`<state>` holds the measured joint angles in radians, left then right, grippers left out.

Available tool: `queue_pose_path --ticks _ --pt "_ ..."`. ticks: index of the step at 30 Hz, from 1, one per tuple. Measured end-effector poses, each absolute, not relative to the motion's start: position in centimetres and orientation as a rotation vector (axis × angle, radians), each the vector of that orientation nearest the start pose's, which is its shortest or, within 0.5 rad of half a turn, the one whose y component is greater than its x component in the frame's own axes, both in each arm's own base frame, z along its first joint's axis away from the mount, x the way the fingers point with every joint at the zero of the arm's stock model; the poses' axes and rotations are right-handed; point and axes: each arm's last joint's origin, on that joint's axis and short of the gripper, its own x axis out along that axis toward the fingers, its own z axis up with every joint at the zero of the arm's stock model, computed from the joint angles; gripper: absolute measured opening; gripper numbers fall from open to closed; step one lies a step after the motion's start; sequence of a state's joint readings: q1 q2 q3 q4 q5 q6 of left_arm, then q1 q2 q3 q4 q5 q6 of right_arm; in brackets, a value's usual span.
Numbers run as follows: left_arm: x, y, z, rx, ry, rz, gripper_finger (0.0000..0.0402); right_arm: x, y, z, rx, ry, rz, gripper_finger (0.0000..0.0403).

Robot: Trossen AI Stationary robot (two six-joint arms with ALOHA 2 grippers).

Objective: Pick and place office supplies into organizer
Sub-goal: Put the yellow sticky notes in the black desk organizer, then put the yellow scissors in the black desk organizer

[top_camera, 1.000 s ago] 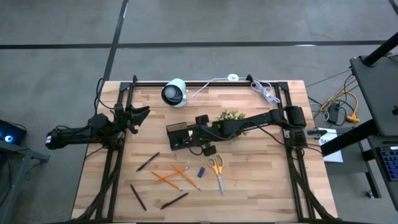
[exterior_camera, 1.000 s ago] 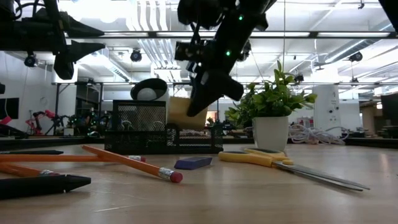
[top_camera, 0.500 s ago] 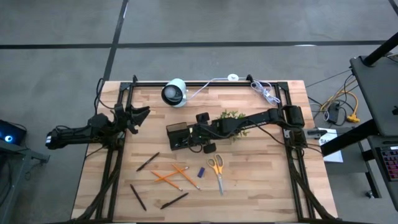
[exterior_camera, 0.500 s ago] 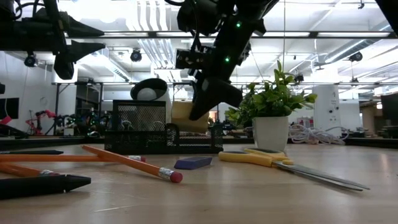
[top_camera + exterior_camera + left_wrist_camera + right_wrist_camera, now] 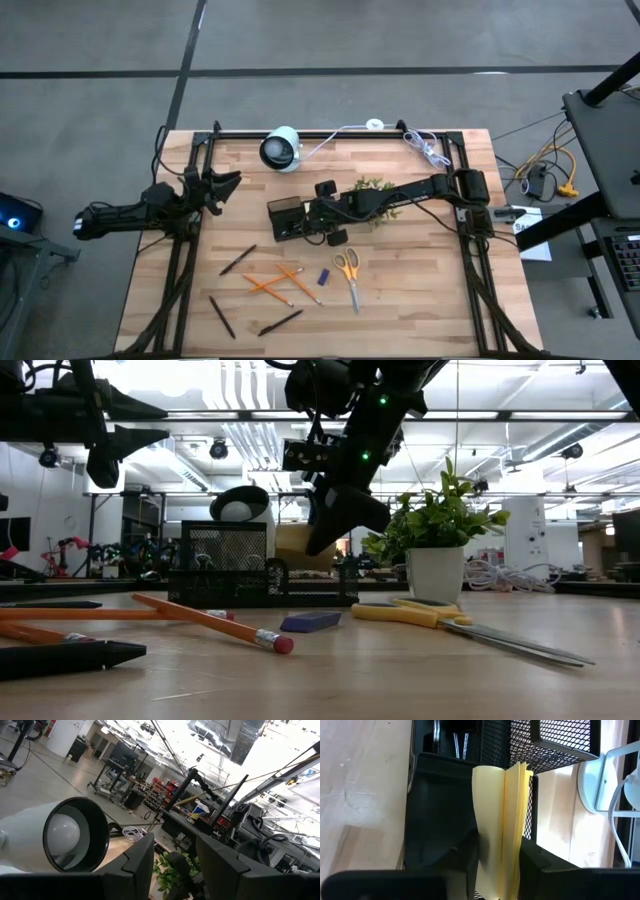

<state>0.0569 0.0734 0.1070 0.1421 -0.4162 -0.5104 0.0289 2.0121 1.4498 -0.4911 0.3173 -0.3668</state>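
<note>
My right gripper (image 5: pixel 312 216) stands over the black mesh organizer (image 5: pixel 285 218) and is opening on the yellow sticky-note pad (image 5: pixel 501 810). In the low view the pad (image 5: pixel 297 545) shows behind the organizer's wall (image 5: pixel 225 565), which hides its lower edge. Orange pencils (image 5: pixel 270 285), black pens (image 5: pixel 237 260), yellow-handled scissors (image 5: pixel 350 278) and a small blue piece (image 5: pixel 323 276) lie flat on the table toward its near side. My left gripper (image 5: pixel 225 182) waits open, raised over the far left part. My right gripper is letting go of the sticky-note pad between its two fingers (image 5: pixel 462 862), one on each flat face, at the pad's upper end (image 5: pixel 500 865). It comes slanting down from the table's right. The pad's free end (image 5: pixel 512 772), pages fanned slightly, points into an organizer compartment; whether it touches the bottom I cannot tell.
A white round lamp sits just beyond the organizer, its cable (image 5: pixel 425 148) running along the far edge. A small potted plant (image 5: pixel 370 187) stands right beside my right arm. Bare wood lies at the near right.
My right gripper has moved slightly toward the table's left and down over the organizer, carrying the pad. The pad's lower edge, earlier above the organizer's wall in the low view, now sits behind it.
</note>
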Motion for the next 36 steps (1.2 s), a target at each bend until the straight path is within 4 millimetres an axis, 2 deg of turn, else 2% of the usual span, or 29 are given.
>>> queue_pose_path --ticks 20,30,36 --pt "9.1 1.7 20.8 -0.535 -0.295 0.416 0.0132 42.2 0.4 18.6 -0.462 1.063 -0.091 0.0143" --pt "9.1 1.7 20.8 -0.534 -0.295 0.416 0.0132 42.0 0.6 18.8 -0.432 1.096 -0.029 0.0172" --pt "9.2 1.7 20.8 -0.534 -0.293 0.417 0.0132 42.1 0.5 19.1 -0.352 1.090 -0.079 0.0180"
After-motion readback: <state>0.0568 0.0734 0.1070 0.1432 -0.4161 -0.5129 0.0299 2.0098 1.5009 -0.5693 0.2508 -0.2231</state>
